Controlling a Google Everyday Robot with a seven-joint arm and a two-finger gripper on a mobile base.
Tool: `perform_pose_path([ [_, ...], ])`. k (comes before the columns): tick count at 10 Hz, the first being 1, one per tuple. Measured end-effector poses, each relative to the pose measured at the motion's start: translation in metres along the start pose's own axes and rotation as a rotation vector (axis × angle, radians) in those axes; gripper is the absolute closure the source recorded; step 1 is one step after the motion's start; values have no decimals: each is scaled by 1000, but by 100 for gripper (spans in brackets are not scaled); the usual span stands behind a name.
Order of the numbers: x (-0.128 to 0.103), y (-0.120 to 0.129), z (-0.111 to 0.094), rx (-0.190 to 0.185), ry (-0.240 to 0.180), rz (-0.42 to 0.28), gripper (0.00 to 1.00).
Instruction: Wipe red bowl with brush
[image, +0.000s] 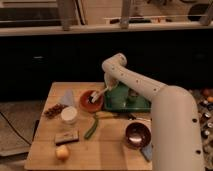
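I am working the hand (108, 88) above the worktop (107, 147), and it is pinching the brush (99, 93) by its handle. The red bowl (89, 104) is sitting just below and left of the hand, with the brush head inside it. I judge we are mid-wipe. Next I am planning light sweeps, so the bowl does not skid.

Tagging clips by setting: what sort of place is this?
Probably a kitchen: a wooden table carries a red bowl, a brown bowl and a green vegetable. The gripper hangs to the right of the red bowl.
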Motion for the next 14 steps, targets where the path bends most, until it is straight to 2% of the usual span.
perform_pose_path([
  [2,-13,-20,-2,15,1,-49,99],
  [5,-42,-34,-12,50,-15,-136,99],
  [6,-45,-32,-16,56,-19,-152,99],
  [9,-57,-2,-24,56,-42,-194,99],
  [12,-33,28,-23,37,-36,-165,99],
  [14,-9,40,-22,29,-18,-109,99],
])
